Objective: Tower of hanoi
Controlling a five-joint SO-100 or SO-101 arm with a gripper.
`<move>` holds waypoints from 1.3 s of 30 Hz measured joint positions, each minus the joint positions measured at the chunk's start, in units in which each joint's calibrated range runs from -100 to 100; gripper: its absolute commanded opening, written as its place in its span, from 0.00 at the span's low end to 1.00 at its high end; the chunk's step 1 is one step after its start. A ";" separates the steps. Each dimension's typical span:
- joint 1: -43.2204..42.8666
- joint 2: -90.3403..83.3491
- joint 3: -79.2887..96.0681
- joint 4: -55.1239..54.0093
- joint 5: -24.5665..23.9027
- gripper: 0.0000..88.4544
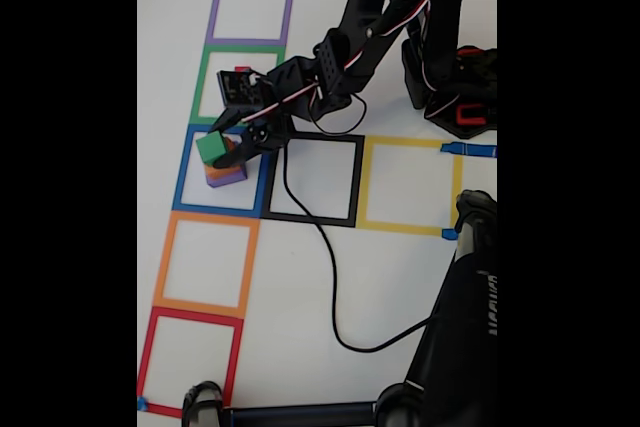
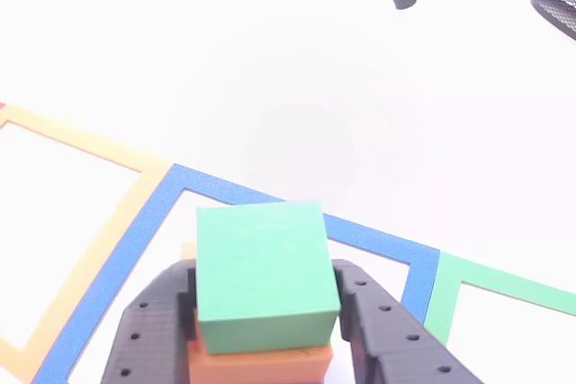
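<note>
The tower of hanoi stands as a stack inside the blue tape square [image 1: 181,172]: a purple cube [image 1: 230,176] at the bottom, an orange cube [image 1: 213,169] on it, and a green cube [image 1: 211,146] on top. My gripper [image 1: 224,145] reaches in from the right, one finger on each side of the green cube. In the other view the green cube [image 2: 261,267] rests on the orange cube [image 2: 261,361], and both black fingers [image 2: 153,330] press against its sides; the gripper [image 2: 265,312] is shut on it.
Tape squares lie on the white table: purple [image 1: 212,7], green [image 1: 202,82], black [image 1: 358,182], yellow [image 1: 410,142], orange [image 1: 205,217], red [image 1: 195,316]. A black cable [image 1: 330,267] runs over the black square. A black stand [image 1: 465,317] rises at lower right. The arm's base [image 1: 460,97] is at upper right.
</note>
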 measured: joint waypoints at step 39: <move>8.19 -45.76 -4.25 53.04 0.36 0.01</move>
